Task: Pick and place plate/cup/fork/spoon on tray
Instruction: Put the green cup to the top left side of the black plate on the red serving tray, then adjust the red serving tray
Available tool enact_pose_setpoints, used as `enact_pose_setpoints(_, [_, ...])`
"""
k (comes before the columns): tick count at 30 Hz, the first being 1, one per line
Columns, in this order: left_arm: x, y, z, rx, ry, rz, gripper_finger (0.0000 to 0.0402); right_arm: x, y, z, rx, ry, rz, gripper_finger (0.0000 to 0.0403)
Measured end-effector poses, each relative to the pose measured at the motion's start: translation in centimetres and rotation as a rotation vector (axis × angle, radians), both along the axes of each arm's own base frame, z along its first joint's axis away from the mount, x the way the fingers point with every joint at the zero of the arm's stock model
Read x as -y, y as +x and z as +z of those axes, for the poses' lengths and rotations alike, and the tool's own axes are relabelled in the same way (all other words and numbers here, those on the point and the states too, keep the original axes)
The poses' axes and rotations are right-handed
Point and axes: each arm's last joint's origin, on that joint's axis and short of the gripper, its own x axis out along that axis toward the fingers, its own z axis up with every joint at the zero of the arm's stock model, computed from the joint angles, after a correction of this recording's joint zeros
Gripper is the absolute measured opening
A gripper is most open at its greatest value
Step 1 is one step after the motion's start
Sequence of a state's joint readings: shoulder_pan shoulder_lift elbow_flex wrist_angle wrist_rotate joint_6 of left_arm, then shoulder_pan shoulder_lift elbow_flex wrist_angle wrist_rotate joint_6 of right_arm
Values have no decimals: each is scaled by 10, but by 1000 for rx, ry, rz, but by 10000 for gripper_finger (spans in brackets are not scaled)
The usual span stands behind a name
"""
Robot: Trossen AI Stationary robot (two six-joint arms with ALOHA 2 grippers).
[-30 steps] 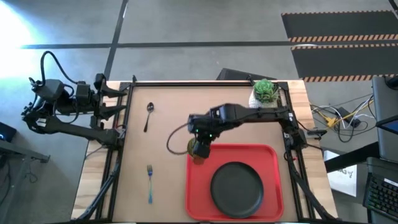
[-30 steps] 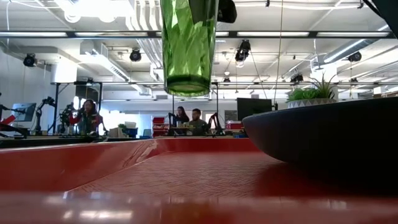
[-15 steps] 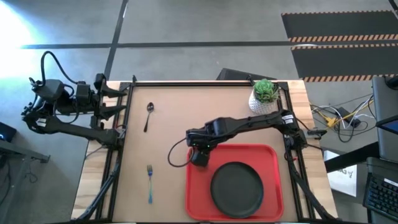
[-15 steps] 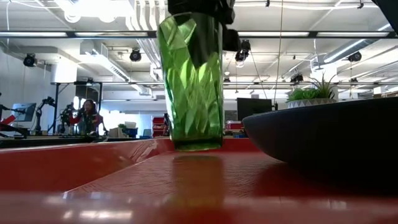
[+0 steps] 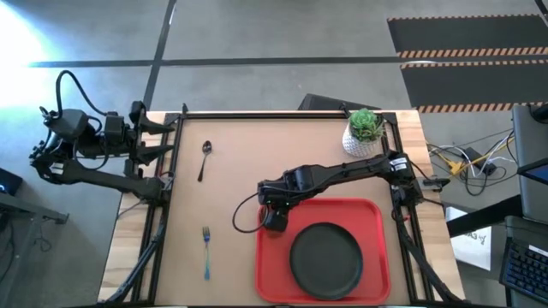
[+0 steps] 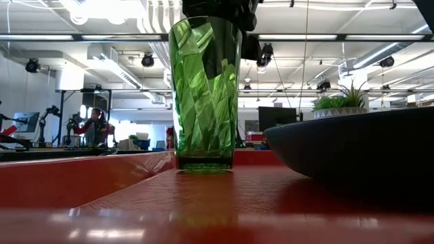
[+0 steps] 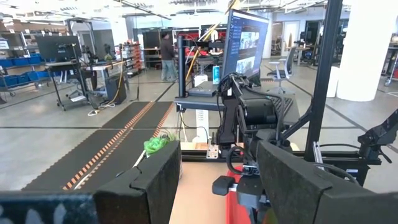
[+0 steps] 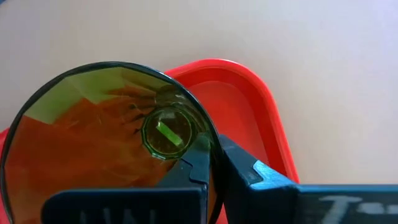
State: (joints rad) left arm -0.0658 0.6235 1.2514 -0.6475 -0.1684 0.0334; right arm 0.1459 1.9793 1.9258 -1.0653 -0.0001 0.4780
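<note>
The green-yellow cup (image 6: 205,88) stands upright on its base in the far left corner of the red tray (image 5: 377,214). My right gripper (image 5: 272,218) is above it, shut on its rim, and hides it in the high view. The right wrist view looks down into the cup (image 8: 93,137). The black plate (image 5: 325,259) lies on the tray. The dark spoon (image 5: 204,158) and the blue-handled fork (image 5: 206,251) lie on the table left of the tray. My left gripper (image 5: 167,141) is open and empty at the table's left edge. My right gripper holds the cup by its rim (image 8: 213,148), one finger inside the cup and one outside. The fingers come from above, pointing down. The cup is upright with its base (image 6: 203,165) on the tray floor.
A white pot with a green plant (image 5: 366,128) stands at the far right corner of the table. The plate (image 6: 352,146) is close beside the cup on the tray. Bare table lies between the spoon, the fork and the tray.
My right gripper has come down with the cup and gone a little toward the table's near edge. The cup, first hanging clear above the tray, now stands on the tray floor in its far left corner, still upright.
</note>
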Motion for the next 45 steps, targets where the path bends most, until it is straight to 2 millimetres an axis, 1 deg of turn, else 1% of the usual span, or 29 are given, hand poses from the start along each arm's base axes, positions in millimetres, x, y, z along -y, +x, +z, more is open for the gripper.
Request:
enact_pose_setpoints(6, [0,0,0,0,0,0,195,0,-2,5,-24,5,1,16])
enact_pose_setpoints(11, [0,0,0,0,0,0,195,-2,-4,0,-57,13,-10,36])
enact_pose_setpoints(15, [0,0,0,0,0,-1,195,-6,-4,1,-48,15,-16,53])
enact_pose_setpoints(25, [0,0,0,0,0,-1,195,-9,-1,18,14,14,-16,86])
enact_pose_setpoints(32, [0,0,0,-2,0,-1,195,-8,-1,38,53,9,-1,96])
enact_pose_setpoints(34, [0,0,0,-2,0,-1,195,-7,-3,46,58,-27,7,96])
enact_pose_setpoints(37, [0,0,0,-2,0,-1,195,-2,-6,66,100,-100,-2,96])
enact_pose_setpoints(39, [0,0,0,-3,0,-1,195,3,-11,82,129,-172,-22,96])
enact_pose_setpoints(41, [0,0,0,-3,0,-1,195,9,-20,96,118,-255,-62,93])
enact_pose_setpoints(43, [0,0,0,-2,0,-1,195,18,-32,105,42,-290,-101,82])
enact_pose_setpoints(45, [0,0,0,-2,0,-1,195,26,-42,107,-34,-285,-161,59])
